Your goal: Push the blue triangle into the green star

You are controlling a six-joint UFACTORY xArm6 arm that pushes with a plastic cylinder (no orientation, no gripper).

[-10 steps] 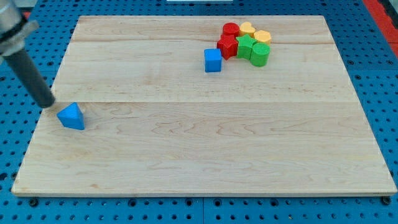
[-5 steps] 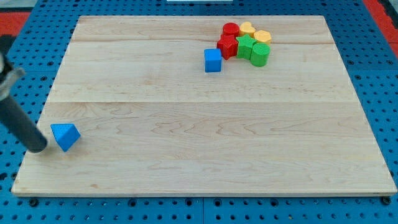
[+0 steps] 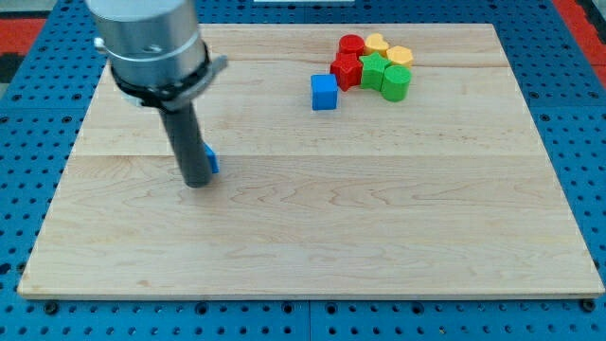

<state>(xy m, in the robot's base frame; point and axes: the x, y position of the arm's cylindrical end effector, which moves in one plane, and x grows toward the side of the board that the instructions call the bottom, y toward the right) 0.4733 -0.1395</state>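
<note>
My single camera sits high at near edge, tilted down toward far side, whole wooden board (image 3: 312, 237) in frame

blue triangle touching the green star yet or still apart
Apart. The blue triangle sits mostly hidden behind my tip, far left of the green star.

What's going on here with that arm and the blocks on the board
My tip is on the wooden board, pressed against the blue triangle, which the rod mostly hides; only a sliver shows on the rod's right side. The green star sits far off toward the view's top right, in a cluster with red, yellow and green blocks, with a blue cube just left of it.
</note>
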